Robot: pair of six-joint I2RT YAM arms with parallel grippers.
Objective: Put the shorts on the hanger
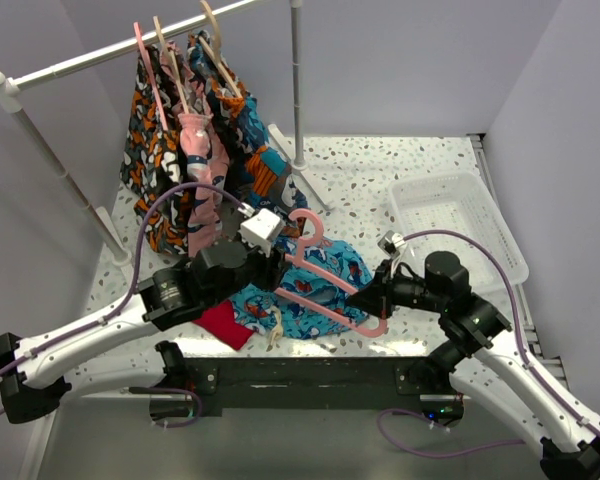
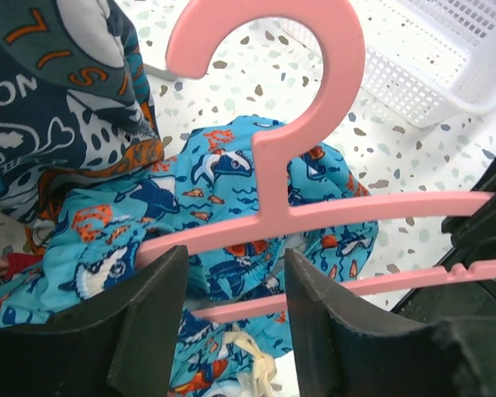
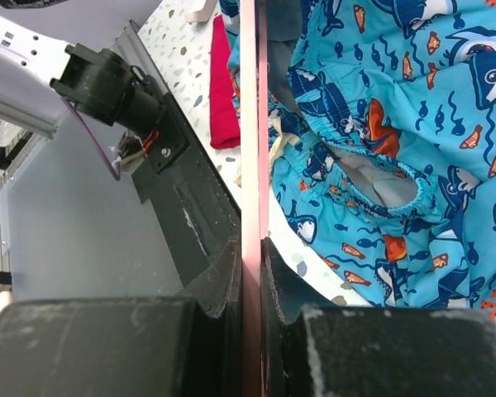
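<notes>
Shorts (image 1: 258, 305): bunched in a heap on the speckled worktop (image 1: 380, 170), waistband opening seen in the right wrist view, one end of the hanger already inside the waistband.
Hanger (image 1: 310, 232): salmon-pink, held across the top of the shorts, its hook reaching past their far edge.
Right claw (image 3: 252, 273): clamped on a thin pink bar of the hanger, at the shorts' right side.
Left claw (image 2: 231, 318): fingers apart, above the shorts' left part, the hanger's bars seen crossing the gap just beyond them; no grip is shown.
Drawstring (image 1: 275, 330): white, lying at the shorts' near edge.
Red cloth (image 1: 225, 325): flat, just beside the shorts on their left.
White basket (image 1: 460, 225): well apart from the shorts, on their right.
Patterned garments (image 1: 180, 170): hung on a rail beyond the shorts, to the left.
</notes>
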